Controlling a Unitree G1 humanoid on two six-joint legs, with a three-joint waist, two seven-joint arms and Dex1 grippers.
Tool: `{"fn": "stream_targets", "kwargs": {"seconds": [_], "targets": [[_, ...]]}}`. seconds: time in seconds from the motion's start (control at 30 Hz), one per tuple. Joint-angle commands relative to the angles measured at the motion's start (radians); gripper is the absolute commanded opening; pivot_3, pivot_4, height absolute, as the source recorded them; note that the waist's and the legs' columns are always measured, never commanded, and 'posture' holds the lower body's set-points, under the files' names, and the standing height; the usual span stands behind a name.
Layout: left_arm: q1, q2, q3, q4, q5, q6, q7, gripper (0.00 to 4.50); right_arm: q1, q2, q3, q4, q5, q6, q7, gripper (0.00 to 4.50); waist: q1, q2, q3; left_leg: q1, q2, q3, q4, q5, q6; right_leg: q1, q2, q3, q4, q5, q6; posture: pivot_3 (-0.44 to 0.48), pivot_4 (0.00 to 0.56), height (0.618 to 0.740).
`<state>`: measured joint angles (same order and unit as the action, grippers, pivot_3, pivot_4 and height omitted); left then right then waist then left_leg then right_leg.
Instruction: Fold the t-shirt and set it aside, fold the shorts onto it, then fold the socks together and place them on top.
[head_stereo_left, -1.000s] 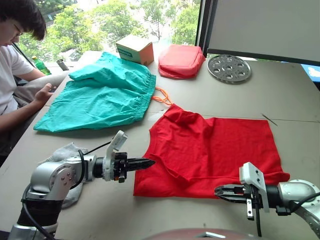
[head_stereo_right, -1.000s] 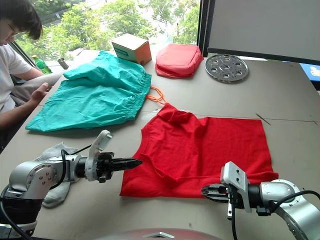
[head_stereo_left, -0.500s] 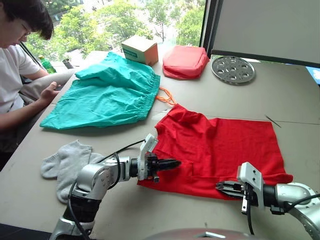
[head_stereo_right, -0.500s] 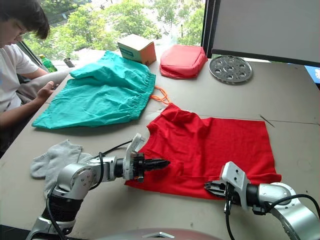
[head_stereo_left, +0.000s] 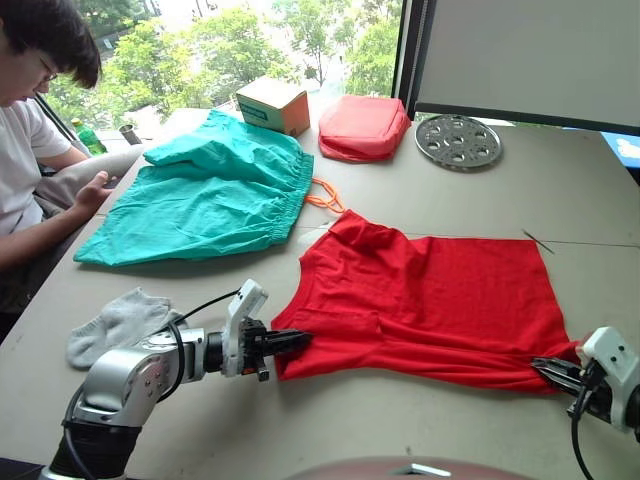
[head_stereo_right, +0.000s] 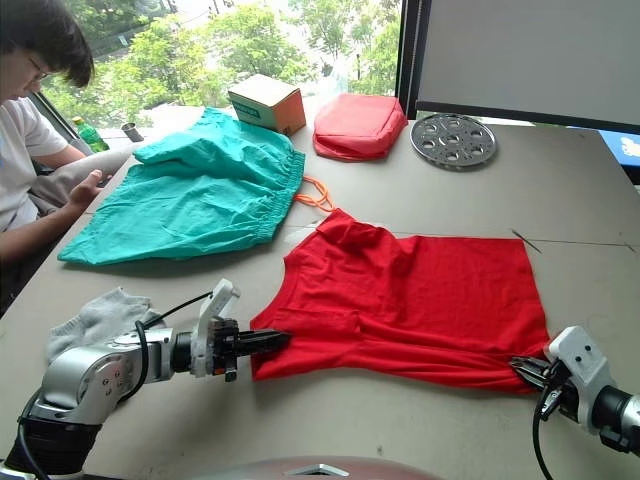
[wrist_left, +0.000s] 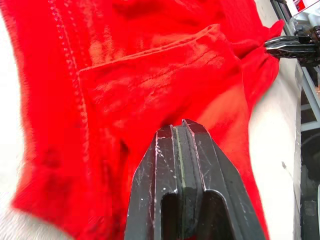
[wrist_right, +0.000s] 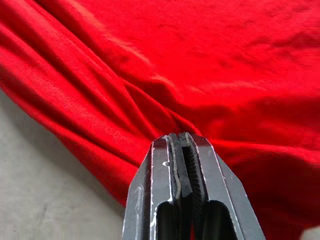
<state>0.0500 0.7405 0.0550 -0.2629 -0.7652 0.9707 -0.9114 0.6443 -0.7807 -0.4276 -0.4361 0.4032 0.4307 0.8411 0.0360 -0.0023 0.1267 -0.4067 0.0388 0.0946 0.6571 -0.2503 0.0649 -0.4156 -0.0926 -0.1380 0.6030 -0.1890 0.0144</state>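
Since a moment ago, both pincers have drawn apart along the t-shirt's (head_stereo_left: 430, 300) near edge, and the cloth between them is now lying pulled out flatter and wider. Left pincer (head_stereo_left: 300, 341) is sitting at the shirt's near left corner, its fingers pressed together; from the wrist view it seems to be pinching the red fabric, though the cloth at the tips is hard to make out. Right pincer (head_stereo_left: 545, 366) is sitting at the near right corner, closed on a bunched fold of the shirt, with creases running out from the grip.

The shirt is lying on the grey surface (head_stereo_left: 440, 200) in the middle, its neck end pointing toward the far left. The shorts (head_stereo_left: 205, 190) are resting well beyond it on the far left, spread out, with the orange drawstring (head_stereo_left: 323, 196) trailing toward the shirt's collar. The socks (head_stereo_left: 118, 322) are lying on the near left, just beside the left arm and apart from the shirt.

A person (head_stereo_left: 40, 130) is sitting at the far left edge, one hand near the shorts. A cardboard box (head_stereo_left: 272, 104), a red pouch (head_stereo_left: 362, 126) and a round metal disc (head_stereo_left: 458, 140) are standing along the far side.
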Motion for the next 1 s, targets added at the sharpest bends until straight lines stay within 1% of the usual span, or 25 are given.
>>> {"fn": "stream_targets", "kwargs": {"seconds": [0.03, 0.13, 0.17, 0.23, 0.3, 0.33, 0.43, 0.53, 0.6, 0.67, 0.73, 0.83, 0.9, 1.0], "targets": [[0.020, 0.011, 0.061, 0.016, -0.008, -0.017, -0.004, 0.07, 0.022, 0.021, -0.100, -0.028, 0.111, 0.027, 0.062, 0.00, 0.001, 0.003, 0.002, 0.000, 0.000, 0.000, -0.001, 0.000, 0.000, 0.000, 0.000, 0.000, 0.000, 0.000, 0.000, 0.000, 0.150, 0.739], [-0.008, -0.009, 0.130, -0.034, -0.125, 0.001, -0.047, 0.07, 0.028, 0.038, -0.137, -0.097, 0.243, 0.075, 0.111, 0.00, 0.001, 0.004, 0.009, 0.000, 0.000, 0.000, -0.003, 0.000, 0.000, -0.001, -0.001, 0.000, -0.001, 0.000, 0.000, 0.000, 0.150, 0.739], [-0.018, 0.002, 0.141, -0.062, -0.179, 0.034, -0.068, 0.07, 0.029, 0.038, -0.144, -0.118, 0.270, 0.089, 0.120, 0.00, 0.001, 0.004, 0.010, -0.001, 0.000, 0.000, -0.004, 0.000, 0.000, -0.001, -0.001, 0.000, -0.001, 0.000, 0.000, 0.000, 0.150, 0.739], [-0.025, 0.043, 0.127, -0.124, -0.240, 0.082, -0.118, 0.07, 0.036, 0.028, -0.149, -0.141, 0.292, 0.114, 0.127, 0.00, 0.001, 0.003, 0.010, -0.002, 0.000, 0.000, -0.004, 0.000, 0.000, -0.003, -0.001, 0.000, -0.002, 0.000, 0.000, 0.000, 0.150, 0.739], [-0.026, 0.072, 0.091, -0.173, -0.262, 0.105, -0.142, 0.07, 0.053, 0.015, -0.158, -0.147, 0.290, 0.125, 0.141, 0.00, 0.001, 0.003, 0.010, -0.003, -0.001, 0.000, -0.004, 0.000, 0.000, -0.003, -0.001, 0.000, -0.004, 0.000, 0.001, 0.000, 0.150, 0.739], [-0.025, 0.084, 0.061, -0.191, -0.243, 0.099, -0.146, 0.07, 0.064, 0.009, -0.167, -0.147, 0.295, 0.137, 0.150, 0.00, 0.002, 0.005, 0.010, -0.004, -0.001, 0.000, -0.005, 0.000, 0.000, -0.003, -0.001, 0.000, -0.006, 0.000, 0.001, 0.000, 0.150, 0.739], [-0.015, 0.114, -0.061, -0.224, -0.131, 0.035, -0.165, 0.07, 0.133, -0.019, -0.197, -0.142, 0.266, 0.140, 0.203, 0.00, 0.006, 0.005, 0.010, -0.006, -0.002, 0.000, -0.006, -0.001, 0.002, -0.003, 0.000, -0.001, -0.011, 0.000, 0.001, 0.000, 0.150, 0.739], [-0.027, 0.106, -0.165, -0.173, -0.011, -0.026, -0.134, 0.07, 0.175, -0.038, -0.198, -0.108, 0.196, 0.109, 0.214, 0.00, 0.007, 0.003, 0.010, -0.007, -0.003, 0.000, -0.006, -0.002, 0.003, -0.003, 0.000, -0.001, -0.012, 0.000, 0.001, 0.000, 0.150, 0.739], [-0.039, 0.094, -0.210, -0.122, 0.062, -0.045, -0.088, 0.07, 0.147, -0.046, -0.168, -0.055, 0.134, 0.095, 0.176, 0.00, 0.006, 0.002, 0.010, -0.006, -0.002, 0.000, -0.006, -0.002, 0.003, -0.003, 0.001, -0.001, -0.012, 0.000, 0.001, 0.000, 0.150, 0.739], [-0.035, 0.097, -0.216, -0.087, 0.091, -0.056, -0.080, 0.07, 0.117, -0.060, -0.128, 0.007, 0.068, 0.080, 0.151, 0.00, 0.003, 0.002, 0.010, -0.006, -0.002, 0.000, -0.004, -0.002, 0.003, -0.003, 0.001, -0.001, -0.012, 0.000, 0.001, 0.000, 0.150, 0.739], [-0.015, 0.121, -0.216, -0.072, 0.102, -0.071, -0.102, 0.07, 0.099, -0.073, -0.099, 0.057, 0.024, 0.066, 0.157, 0.00, 0.003, 0.004, 0.009, -0.006, -0.001, 0.000, -0.004, -0.002, 0.003, -0.003, 0.000, -0.001, -0.012, 0.000, 0.001, 0.000, 0.150, 0.739], [0.032, 0.173, -0.195, -0.048, 0.104, -0.089, -0.140, 0.07, 0.063, -0.101, -0.066, 0.157, -0.041, 0.048, 0.142, 0.00, -0.004, 0.001, 0.007, -0.005, -0.001, 0.000, -0.005, -0.002, 0.003, -0.003, 0.000, -0.001, -0.011, 0.000, 0.001, 0.000, 0.150, 0.739], [0.063, 0.206, -0.177, -0.039, 0.103, -0.105, -0.162, 0.07, 0.073, -0.121, -0.067, 0.199, -0.074, 0.036, 0.145, 0.00, -0.005, 0.000, 0.005, -0.003, -0.001, -0.001, -0.005, -0.002, 0.003, -0.003, 0.001, -0.001, -0.011, 0.000, 0.001, 0.000, 0.150, 0.739], [0.114, 0.239, -0.125, -0.048, 0.068, -0.102, -0.191, 0.07, 0.113, -0.123, -0.113, 0.214, -0.078, 0.024, 0.161, 0.00, 0.000, -0.004, 0.002, -0.003, -0.001, -0.001, -0.006, -0.002, 0.003, -0.003, 0.000, -0.001, -0.012, 0.000, 0.001, 0.000, 0.150, 0.739]]}}
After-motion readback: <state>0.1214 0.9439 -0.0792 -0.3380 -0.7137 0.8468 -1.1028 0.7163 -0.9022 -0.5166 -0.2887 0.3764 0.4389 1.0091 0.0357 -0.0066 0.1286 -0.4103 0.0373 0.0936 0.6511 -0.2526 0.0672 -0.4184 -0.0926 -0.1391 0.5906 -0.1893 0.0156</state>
